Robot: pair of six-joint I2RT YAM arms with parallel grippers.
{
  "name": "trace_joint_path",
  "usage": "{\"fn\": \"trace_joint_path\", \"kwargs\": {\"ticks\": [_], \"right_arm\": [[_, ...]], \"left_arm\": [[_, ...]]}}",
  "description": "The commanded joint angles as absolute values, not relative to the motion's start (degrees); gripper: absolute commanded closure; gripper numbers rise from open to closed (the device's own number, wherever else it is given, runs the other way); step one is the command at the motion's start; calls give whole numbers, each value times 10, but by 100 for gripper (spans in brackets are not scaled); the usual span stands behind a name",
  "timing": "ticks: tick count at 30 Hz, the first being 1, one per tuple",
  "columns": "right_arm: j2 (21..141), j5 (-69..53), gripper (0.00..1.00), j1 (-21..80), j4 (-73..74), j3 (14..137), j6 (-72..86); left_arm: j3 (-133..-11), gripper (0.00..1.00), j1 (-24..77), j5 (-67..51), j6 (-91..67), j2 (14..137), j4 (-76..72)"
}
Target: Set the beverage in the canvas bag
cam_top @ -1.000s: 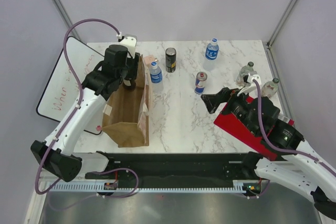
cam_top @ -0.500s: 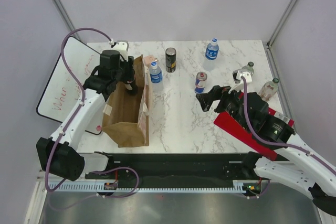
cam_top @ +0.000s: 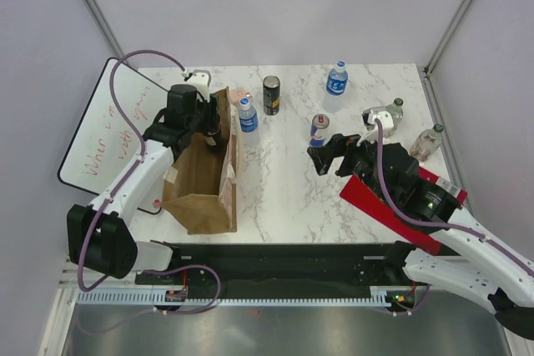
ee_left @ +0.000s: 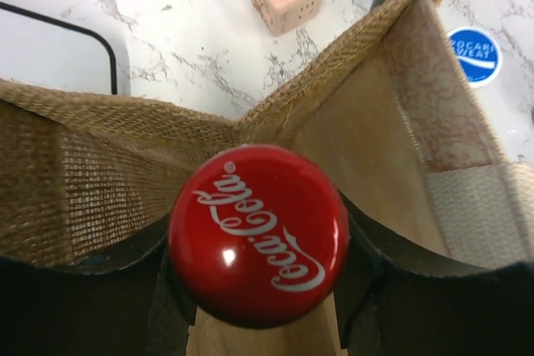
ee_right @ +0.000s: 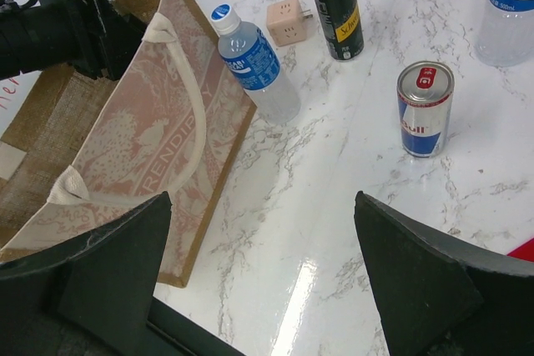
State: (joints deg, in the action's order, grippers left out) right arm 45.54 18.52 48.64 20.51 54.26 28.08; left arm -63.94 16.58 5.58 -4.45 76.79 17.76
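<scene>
The beverage, a dark cola bottle with a red cap (ee_left: 259,235), is held upright in my left gripper (ee_left: 260,299), whose jaws are shut on its neck. It hangs down inside the far end of the tan canvas bag (ee_left: 100,172). From above, the bottle (cam_top: 214,129) and left gripper (cam_top: 209,122) sit at the bag's (cam_top: 200,185) far rim. My right gripper (ee_right: 263,281) stands open over bare marble, right of the bag (ee_right: 158,147), with nothing between its fingers; from above it (cam_top: 321,157) is just near of a Red Bull can (cam_top: 319,131).
A blue-label bottle (ee_right: 254,60), pink cube plug (ee_right: 289,22), black can (ee_right: 337,7), Red Bull can (ee_right: 425,110) and water bottle (ee_right: 509,6) stand beyond the bag. Two clear bottles (cam_top: 392,112) stand far right. A whiteboard (cam_top: 108,131) lies left, a red board (cam_top: 392,206) under the right arm.
My right arm has swung left toward the Red Bull can, still open. The left gripper with the bottle has shifted down at the bag's far end.
</scene>
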Motion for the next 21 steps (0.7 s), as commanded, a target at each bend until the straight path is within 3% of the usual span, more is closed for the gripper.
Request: {"fn": "trace_joint_path", "kwargs": {"ticks": [1,13,21], "right_arm": [[461,193,2,488,185,565,268],[458,188,2,488,182,568,270],[442,191,2,488,189,562,281]], "left_arm": [[-653,98,165,51,-43,757,65],[-605,98,167,68,-40,758,40],[-601,65,172,79,-43,763,40]]}}
